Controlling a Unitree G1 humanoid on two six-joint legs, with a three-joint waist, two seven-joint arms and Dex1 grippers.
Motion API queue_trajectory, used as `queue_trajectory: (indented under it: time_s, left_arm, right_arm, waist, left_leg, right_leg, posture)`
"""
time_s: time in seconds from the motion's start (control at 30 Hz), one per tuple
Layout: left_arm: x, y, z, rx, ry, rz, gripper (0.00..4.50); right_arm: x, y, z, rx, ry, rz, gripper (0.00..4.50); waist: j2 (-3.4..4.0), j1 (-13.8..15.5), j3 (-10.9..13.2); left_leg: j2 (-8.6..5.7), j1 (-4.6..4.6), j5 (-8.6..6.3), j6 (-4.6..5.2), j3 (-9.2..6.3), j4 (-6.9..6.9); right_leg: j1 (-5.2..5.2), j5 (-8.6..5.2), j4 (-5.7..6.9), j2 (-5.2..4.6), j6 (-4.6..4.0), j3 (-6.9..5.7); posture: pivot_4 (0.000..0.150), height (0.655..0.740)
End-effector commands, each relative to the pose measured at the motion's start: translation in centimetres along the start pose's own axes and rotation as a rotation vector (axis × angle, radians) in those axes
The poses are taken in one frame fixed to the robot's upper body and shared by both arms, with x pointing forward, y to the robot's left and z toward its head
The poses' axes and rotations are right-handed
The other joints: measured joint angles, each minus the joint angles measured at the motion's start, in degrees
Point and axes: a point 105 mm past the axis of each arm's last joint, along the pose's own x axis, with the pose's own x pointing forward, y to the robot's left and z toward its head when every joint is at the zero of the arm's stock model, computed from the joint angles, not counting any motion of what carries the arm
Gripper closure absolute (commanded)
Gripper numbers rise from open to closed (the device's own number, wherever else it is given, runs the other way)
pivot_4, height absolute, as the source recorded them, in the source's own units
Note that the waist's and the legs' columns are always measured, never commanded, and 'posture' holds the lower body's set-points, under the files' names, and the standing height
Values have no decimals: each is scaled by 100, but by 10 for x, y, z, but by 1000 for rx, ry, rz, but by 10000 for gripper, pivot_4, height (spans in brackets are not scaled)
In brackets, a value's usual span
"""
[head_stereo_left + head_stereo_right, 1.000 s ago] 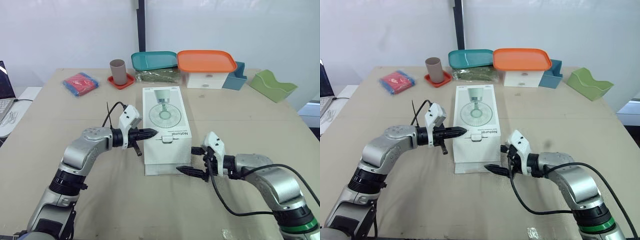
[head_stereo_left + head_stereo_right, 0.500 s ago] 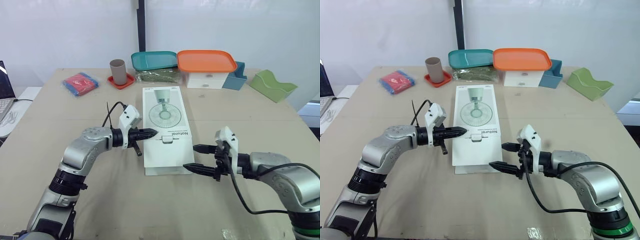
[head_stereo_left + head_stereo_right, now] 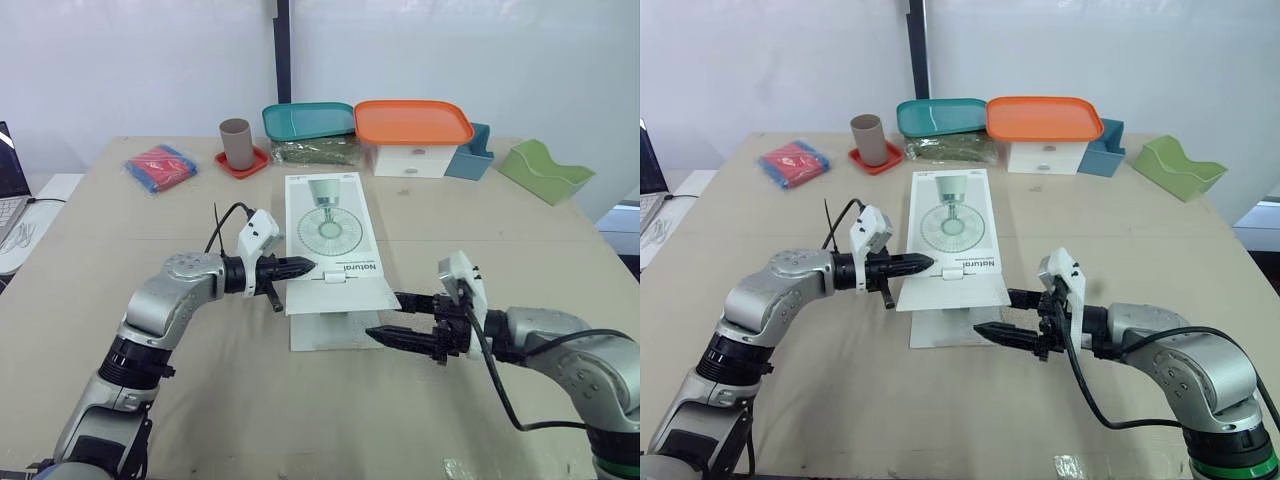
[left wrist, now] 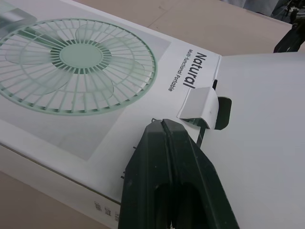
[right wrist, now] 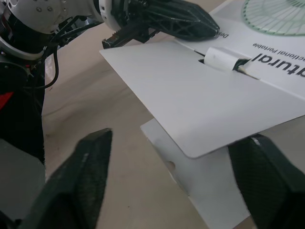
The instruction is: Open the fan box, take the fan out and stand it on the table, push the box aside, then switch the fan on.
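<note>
The white fan box (image 3: 330, 235), printed with a fan picture, lies flat in the middle of the table. Its front flap (image 3: 340, 295) is lifted off the box's front end and stands out roughly level. My left gripper (image 3: 300, 266) is shut, its tip resting on the box top beside the small tab (image 4: 200, 102). My right gripper (image 3: 388, 316) is open at the flap's near right corner, its upper finger touching the flap's edge and its lower finger well above the table. In the right wrist view, the flap (image 5: 200, 95) spreads between the two fingers (image 5: 81, 176).
Along the table's back stand a brown cup (image 3: 237, 143) on a red coaster, a teal tray (image 3: 308, 120), an orange-lidded white container (image 3: 413, 122), a blue holder (image 3: 470, 155) and a green holder (image 3: 545, 170). A red and blue packet (image 3: 160, 167) lies at the back left.
My right gripper has risen at the box's front end, and the front flap has swung up with it. The left gripper has stayed put.
</note>
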Motion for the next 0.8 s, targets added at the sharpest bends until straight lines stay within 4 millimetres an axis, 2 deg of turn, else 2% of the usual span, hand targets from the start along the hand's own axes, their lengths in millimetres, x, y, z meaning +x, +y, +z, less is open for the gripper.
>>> queue_trajectory:
  time_s: [0.03,0.07,0.1,0.17,0.3,0.5,0.63,0.8]
  left_arm:
    - [-4,6,-4,-2,30,15,45000]
    - [-7,8,-3,1,25,18,45000]
    - [-8,10,-2,3,22,21,45000]
    - [-11,14,0,10,17,25,45000]
    - [-15,17,5,22,3,20,45000]
    - [-32,22,31,60,-107,9,45000]
    - [-36,21,33,85,-118,1,45000]
    - [-36,16,43,92,-186,-18,45000]
  right_arm:
    - [-2,0,14,-53,-51,-8,26651]
    - [-2,-1,15,-55,-55,-11,32237]
    - [-1,-1,16,-60,-59,-14,35043]
    - [-1,-3,17,-70,-64,-21,44675]
    - [-1,-5,19,-76,-72,-28,44675]
    - [-2,-7,25,-108,-78,-40,44675]
    - [-1,-7,29,-113,-99,-41,44675]
    - [6,-4,45,-129,-167,-24,44675]
  waist:
    - [0,0,0]
    - [0,0,0]
    - [0,0,0]
    - [0,-1,0]
    - [0,-1,0]
    - [-5,-2,6]
    - [-5,0,6]
    - [-5,-2,7]
  left_leg:
    - [0,0,0,0,0,0]
    - [0,0,0,0,0,0]
    - [0,0,0,0,0,0]
    - [0,0,0,0,0,0]
    - [0,0,0,-1,0,0]
    - [1,-18,1,-1,-2,1]
    - [1,-25,2,-3,-2,1]
    - [0,-25,2,-3,-3,2]
  right_leg:
    - [0,0,0,0,0,0]
    - [0,0,0,0,1,0]
    - [0,0,0,0,0,0]
    - [-1,0,0,1,0,0]
    - [-1,0,0,0,0,0]
    - [-19,1,0,0,-1,-1]
    - [-27,1,0,-1,-2,-1]
    - [-28,3,0,-1,-3,-1]
  posture:
    - [1500,7400]
    - [1500,7400]
    - [1500,7400]
    - [1500,7400]
    - [1500,7400]
    - [1500,7400]
    - [1500,7400]
    - [1500,7400]
